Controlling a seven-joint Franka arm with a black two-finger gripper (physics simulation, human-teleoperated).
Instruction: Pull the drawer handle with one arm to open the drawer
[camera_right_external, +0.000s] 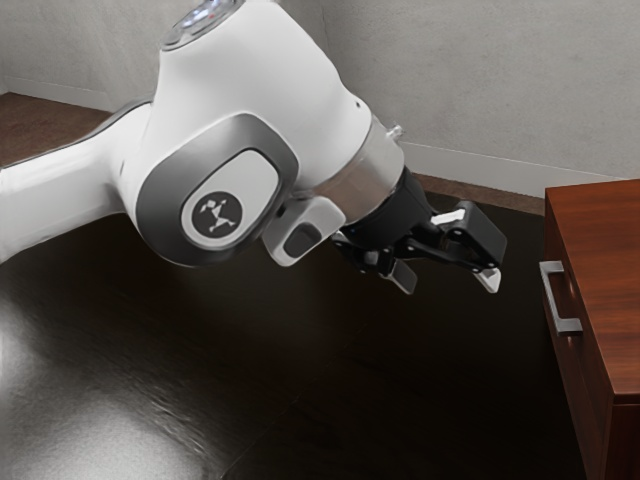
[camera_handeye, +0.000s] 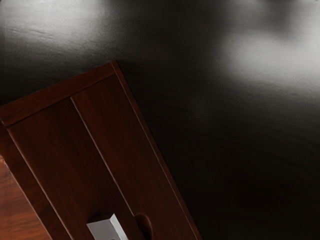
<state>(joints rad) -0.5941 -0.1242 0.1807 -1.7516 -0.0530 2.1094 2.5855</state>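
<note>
One gap separates the open, empty gripper (camera_right_external: 447, 271) from the grey drawer handle (camera_right_external: 560, 297) on the wooden cabinet (camera_right_external: 605, 250) at the exterior view's right; advance level, straddle it squarely, then close before pulling.

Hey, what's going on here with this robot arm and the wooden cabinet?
A white robot arm is stretched toward a wooden cabinet at the exterior view's right. Its black gripper is open and hangs in the air short of the silver drawer handle, not touching it. As far as the views show, the drawer is not yet pulled open.
</note>
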